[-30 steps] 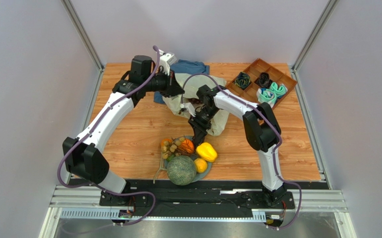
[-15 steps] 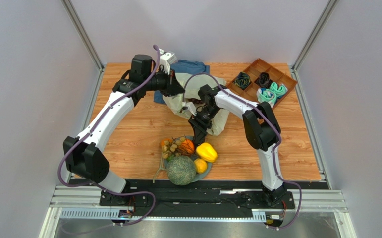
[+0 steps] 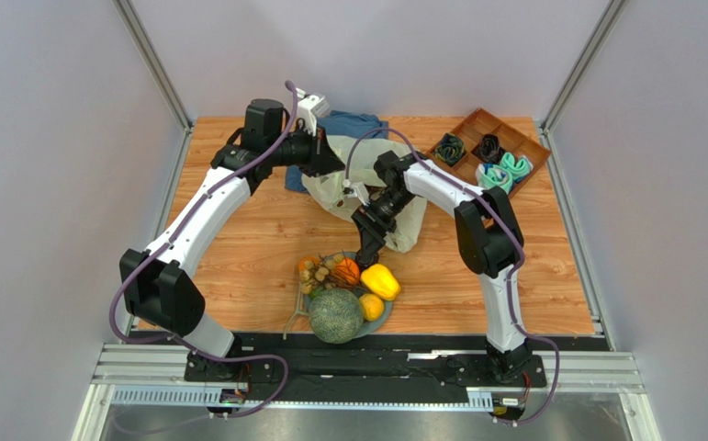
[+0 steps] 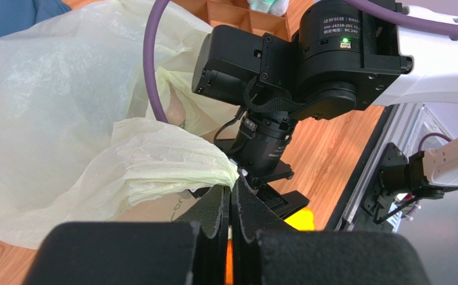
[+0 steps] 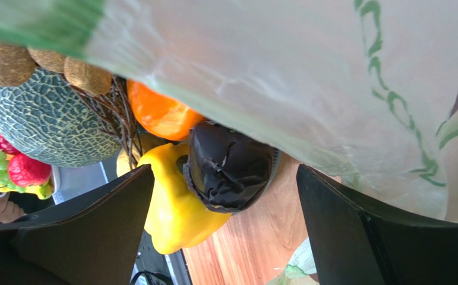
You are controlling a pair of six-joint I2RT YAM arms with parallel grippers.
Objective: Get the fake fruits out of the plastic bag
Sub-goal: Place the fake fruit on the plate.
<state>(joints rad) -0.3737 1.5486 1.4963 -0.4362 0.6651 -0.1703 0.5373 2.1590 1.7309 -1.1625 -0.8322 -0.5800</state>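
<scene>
Our left tool [image 4: 231, 191] pinches shut on the plastic bag [image 4: 65, 107] rim (holding mouth open for access). Right tool [image 5: 225, 202] spread wide, empty, w/ dark purple piece [image 5: 228, 166] between; fake fruits [image 3: 348, 289] piled at bag's 6 o'clock.

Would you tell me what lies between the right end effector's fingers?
In the right wrist view, a dark glossy fake fruit at the edge of the pale translucent plastic bag.

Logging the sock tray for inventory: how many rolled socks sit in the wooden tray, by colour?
Dark rolls: 2
Teal rolls: 2
Total in the wooden tray: 4
</scene>
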